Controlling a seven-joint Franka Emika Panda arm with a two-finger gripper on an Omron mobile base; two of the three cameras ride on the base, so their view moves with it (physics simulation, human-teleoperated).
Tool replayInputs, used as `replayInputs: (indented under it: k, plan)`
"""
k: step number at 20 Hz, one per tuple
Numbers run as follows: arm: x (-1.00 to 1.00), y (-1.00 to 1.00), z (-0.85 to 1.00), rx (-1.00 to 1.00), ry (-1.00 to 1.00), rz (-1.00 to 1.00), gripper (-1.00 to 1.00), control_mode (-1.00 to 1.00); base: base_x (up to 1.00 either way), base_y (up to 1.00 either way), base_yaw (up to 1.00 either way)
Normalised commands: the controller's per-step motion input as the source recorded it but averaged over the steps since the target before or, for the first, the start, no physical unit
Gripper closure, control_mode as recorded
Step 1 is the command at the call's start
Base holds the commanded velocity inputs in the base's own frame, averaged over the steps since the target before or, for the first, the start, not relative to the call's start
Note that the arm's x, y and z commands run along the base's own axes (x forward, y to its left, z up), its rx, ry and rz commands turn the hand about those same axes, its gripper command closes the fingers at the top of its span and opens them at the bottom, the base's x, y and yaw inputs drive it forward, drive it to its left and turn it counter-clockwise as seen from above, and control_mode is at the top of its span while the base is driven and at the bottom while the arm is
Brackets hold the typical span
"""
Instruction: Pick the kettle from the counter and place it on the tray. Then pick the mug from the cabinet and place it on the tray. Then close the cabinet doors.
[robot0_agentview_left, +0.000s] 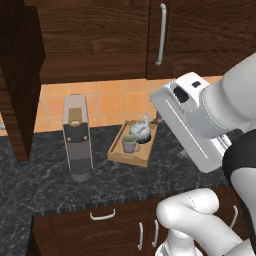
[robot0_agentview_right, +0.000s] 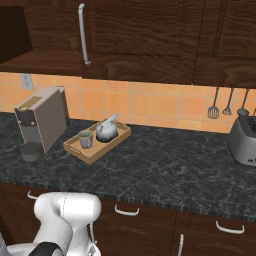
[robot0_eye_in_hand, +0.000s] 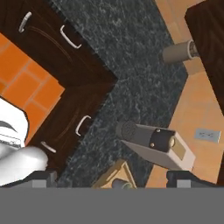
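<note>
Left base view: the tray (robot0_agentview_left: 119, 154) rests on the dark surface (robot0_agentview_left: 45, 180) beside the coffee machine (robot0_agentview_left: 77, 137), holding both the kettle (robot0_agentview_left: 141, 130) and the mug (robot0_agentview_left: 130, 144); both placements appear done. One cabinet door (robot0_agentview_left: 19, 80) stands swung open at left, so closing is judged to remain.

Right base view: the same tray carries mug at left and kettle just beside it; a toaster (robot0_agentview_right: 244, 139) stands well apart.

Hand view: the tool (robot0_eye_in_hand: 112, 180) looks down on the surface, fingertips spread wide, holding nothing; a tray corner lies between them.
</note>
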Motion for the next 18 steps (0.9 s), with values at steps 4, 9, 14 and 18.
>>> replayInputs:
  k: [4,9,14,18]
  plan:
    - [0.06,0.44,-0.28,0.14,-0.09,0.03,-1.00,-1.00,0.00,0.00,0.00]
    - [0.09,0.47,-0.31,0.19,-0.25,0.00,-1.00,-1.00,0.00,0.00,0.00]
    - [-0.11,0.32,-0.05,0.21,-0.22,0.00,-1.00,-1.00,0.00,0.00,0.00]
    - [-0.13,0.38,0.04,0.21,-0.03,0.01,-1.00,-1.00,0.00,0.00,0.00]
